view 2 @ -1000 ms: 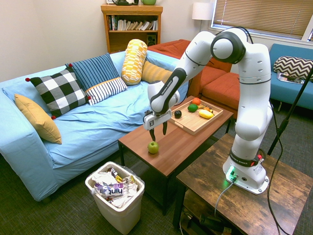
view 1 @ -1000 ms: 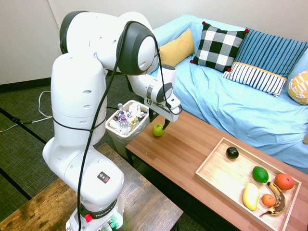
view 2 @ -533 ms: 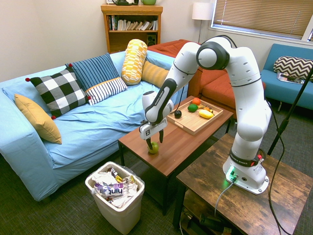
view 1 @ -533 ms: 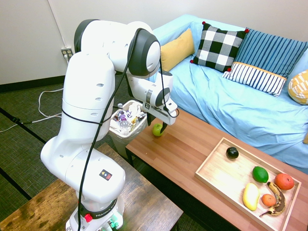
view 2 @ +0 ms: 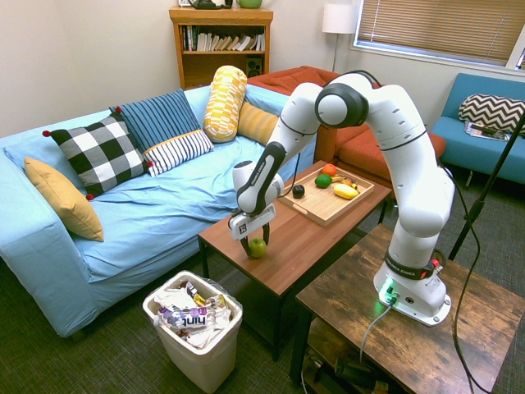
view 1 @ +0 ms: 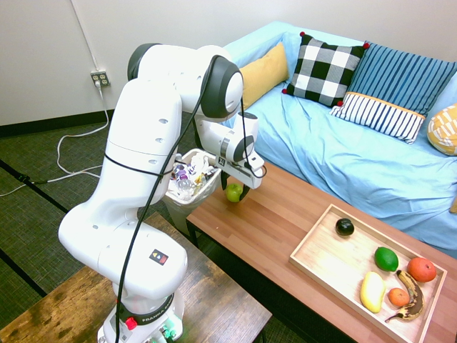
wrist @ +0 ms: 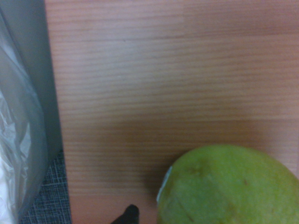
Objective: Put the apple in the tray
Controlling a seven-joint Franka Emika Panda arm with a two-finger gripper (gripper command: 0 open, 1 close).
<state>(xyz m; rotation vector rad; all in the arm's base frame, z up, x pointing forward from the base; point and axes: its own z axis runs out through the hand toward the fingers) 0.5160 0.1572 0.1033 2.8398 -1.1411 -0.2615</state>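
Straddling the apple [view 2: 257, 247] with spread fingers, end effector [view 2: 255, 244] low on table, wrist view alone showing apple's sticker

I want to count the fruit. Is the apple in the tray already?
No, the apple sits on the brown table under the pincer, far from the tray.

Tool [view 2: 256, 240] low, fingers apart

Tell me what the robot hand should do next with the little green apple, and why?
Probably close its fingers on the apple. The gripper is already down at the apple on the coffee table, with a finger on each side, so it looks ready to squeeze. The apple sits at the table's far end from the tray, so it must be held before carrying.
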